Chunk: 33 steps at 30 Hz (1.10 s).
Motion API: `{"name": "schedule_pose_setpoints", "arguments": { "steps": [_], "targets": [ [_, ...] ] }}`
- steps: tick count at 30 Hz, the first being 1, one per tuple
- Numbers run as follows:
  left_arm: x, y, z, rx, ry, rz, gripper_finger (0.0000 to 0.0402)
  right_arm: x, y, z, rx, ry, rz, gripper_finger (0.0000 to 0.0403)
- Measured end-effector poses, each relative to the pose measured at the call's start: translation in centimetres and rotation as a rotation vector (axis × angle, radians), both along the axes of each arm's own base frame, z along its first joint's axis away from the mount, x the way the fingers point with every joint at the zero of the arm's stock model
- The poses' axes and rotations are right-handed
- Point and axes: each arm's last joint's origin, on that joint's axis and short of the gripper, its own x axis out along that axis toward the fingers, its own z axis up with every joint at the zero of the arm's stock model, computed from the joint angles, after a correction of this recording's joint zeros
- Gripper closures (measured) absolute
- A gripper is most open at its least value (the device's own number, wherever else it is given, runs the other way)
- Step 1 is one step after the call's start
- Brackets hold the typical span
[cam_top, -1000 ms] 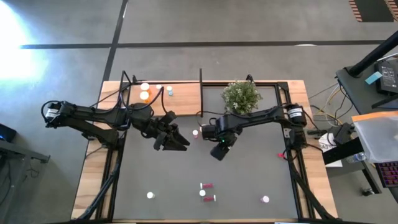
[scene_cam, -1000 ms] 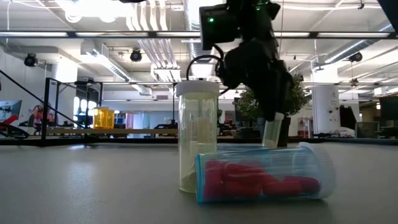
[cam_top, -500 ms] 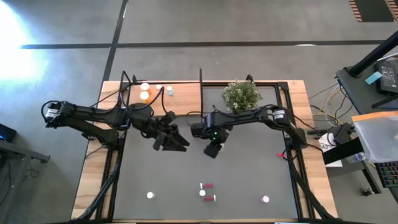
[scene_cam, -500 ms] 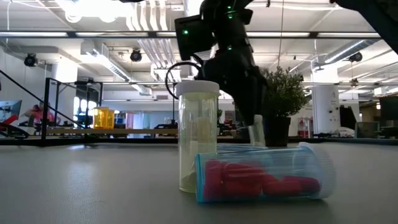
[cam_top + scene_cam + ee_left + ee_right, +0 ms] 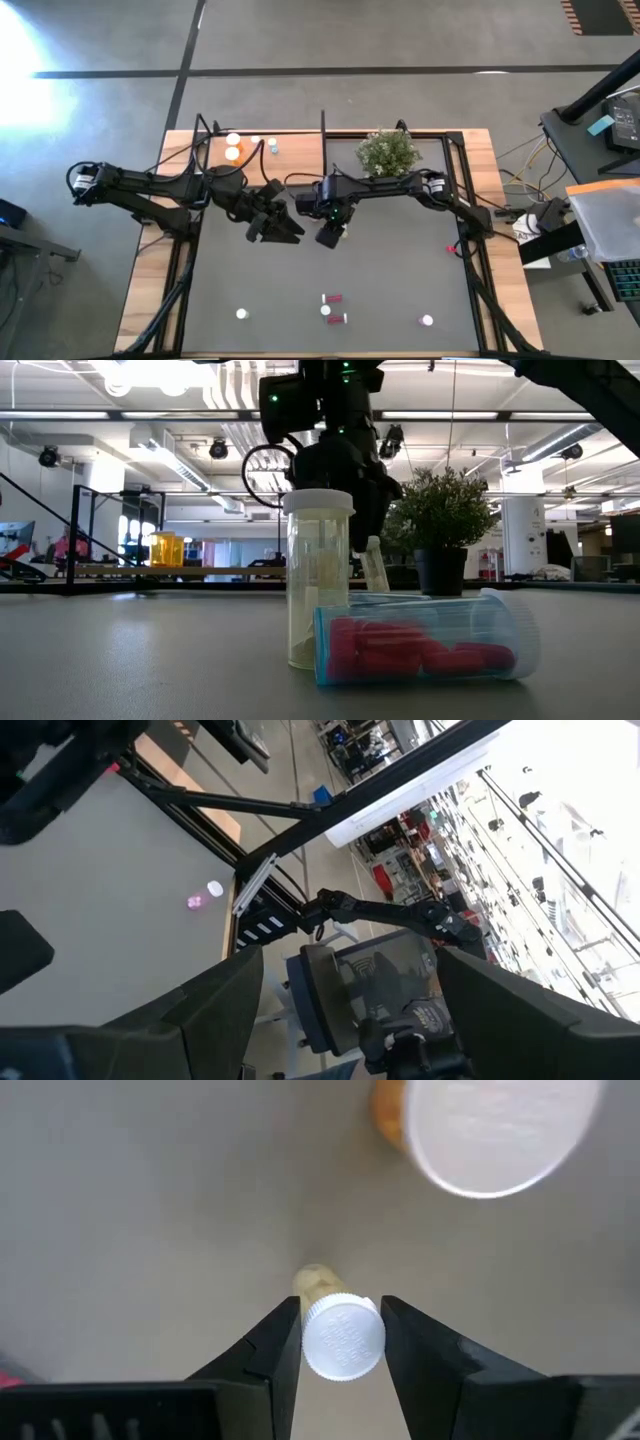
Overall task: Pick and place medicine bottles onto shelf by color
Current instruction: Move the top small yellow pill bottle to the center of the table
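Observation:
My right gripper is over the middle of the dark mat, shut on a tiny pale-yellow bottle with a white cap, which also shows in the low view. A larger orange bottle with a white cap stands on the mat just beyond it. My left gripper is open and empty, close to the left of the right gripper. The wooden shelf lies at the far left and carries two orange bottles, a white-capped one and a pale blue one. My right gripper pinches the tiny bottle at its cap end between its two fingers. The fingers come from above, pointing down. The bottle hangs below them, slightly tilted, its bottom low over the mat.
Near the front edge, a pale-yellow bottle stands upright beside a lying bottle of red pills. More small bottles lie on the mat at the near edge and the right side. A potted plant stands at the far edge.
My right gripper has gone toward the table's left edge, carrying the tiny bottle, and now hangs close beside my left gripper. The bottle has stayed in the fingers, hanging down.

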Motion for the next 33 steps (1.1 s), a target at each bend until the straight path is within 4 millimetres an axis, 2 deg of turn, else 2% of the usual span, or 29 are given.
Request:
{"name": "schedule_pose_setpoints", "arguments": {
  "steps": [10,15,24,33],
  "targets": [
    [0.0,0.0,0.0,0.000,0.000,0.000,0.0118,0.6,-0.6,-0.3,-0.127,-0.035,-0.022,0.0280],
    [0.0,0.0,0.0,0.000,0.000,0.000,0.0118,0.7,-0.6,-0.2,-0.128,-0.045,-0.027,0.0280],
    [0.0,0.0,0.0,0.000,0.000,0.000,0.0118,1.8,-0.6,-0.1,-0.130,-0.161,-0.050,0.0280],
    [0.0,0.0,0.0,0.000,0.000,0.000,0.0118,1.9,-0.5,-0.1,-0.129,-0.164,-0.046,0.0280]
  ]
}}
